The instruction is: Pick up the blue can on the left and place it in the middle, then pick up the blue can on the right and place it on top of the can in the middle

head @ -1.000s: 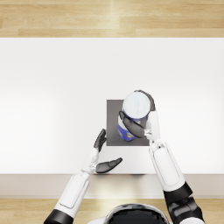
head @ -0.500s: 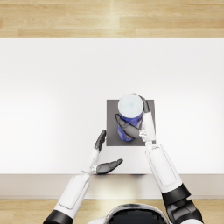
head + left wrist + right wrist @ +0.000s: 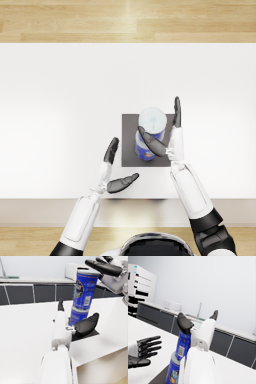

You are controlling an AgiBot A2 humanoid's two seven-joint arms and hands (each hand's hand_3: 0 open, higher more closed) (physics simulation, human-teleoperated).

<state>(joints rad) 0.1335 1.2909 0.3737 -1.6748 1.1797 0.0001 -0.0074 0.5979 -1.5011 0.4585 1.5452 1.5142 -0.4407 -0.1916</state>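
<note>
White table (image 3: 60,100) on wood floor (image 3: 65,20); dark cabinets (image 3: 30,293) line pale wall (image 3: 210,278)

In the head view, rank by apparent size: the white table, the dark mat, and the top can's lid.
1. White table, largest by far.
2. Dark mat, partly covered by the cans.
3. Top can's lid, smallest, though it sits nearer the camera and looks somewhat enlarged.

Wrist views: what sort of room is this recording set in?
Probably a rendered kitchen or lab-style room. A counter run with dark cabinet fronts lines the wall, a tap rises above it, and a white appliance sits on it. The stacked blue cans stand on a white table.
</note>
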